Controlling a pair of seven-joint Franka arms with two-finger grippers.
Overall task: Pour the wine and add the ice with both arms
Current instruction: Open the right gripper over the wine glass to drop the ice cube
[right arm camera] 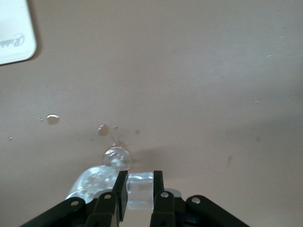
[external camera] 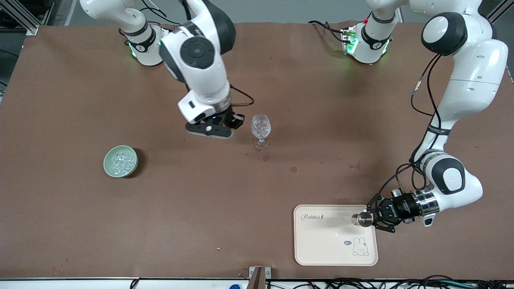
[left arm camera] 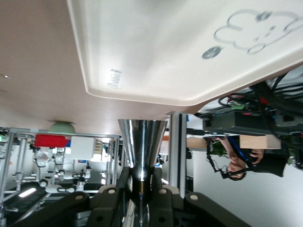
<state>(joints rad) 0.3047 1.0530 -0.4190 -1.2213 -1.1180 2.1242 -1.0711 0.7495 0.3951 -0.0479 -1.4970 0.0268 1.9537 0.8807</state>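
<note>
Broadly, we see a brown table [external camera: 257,192] with both arms reaching over it. Our left arm [external camera: 461,120] bends down toward the cream tray [external camera: 321,245], which lies near the front camera at the left arm's end of the table. Our left gripper [external camera: 371,218] lies level over the tray's edge, its fingers [left arm camera: 158,196] clamped on the narrow neck of a shiny metal cup [external camera: 363,219]. That cup's long axis stands upright, and its wide mouth points down, over the tray.

Our right arm [external camera: 200,60] comes down over the table's middle. Our right gripper [external camera: 215,128] hangs just beside the stemmed glass [external camera: 261,130], which stands upright with clear chunks inside. From the right wrist we see its fingers [right arm camera: 122,191] pressed on a clear ice cube [right arm camera: 139,189]; the cube sits between the two fingertips, beside the glass.

Further toward the right arm's end sits a green bowl [external camera: 109,165], well apart from the glass, holding more ice [external camera: 121,161] in small glittering lumps. Small wet spots [external camera: 293,169] dot the table between glass and tray.
</note>
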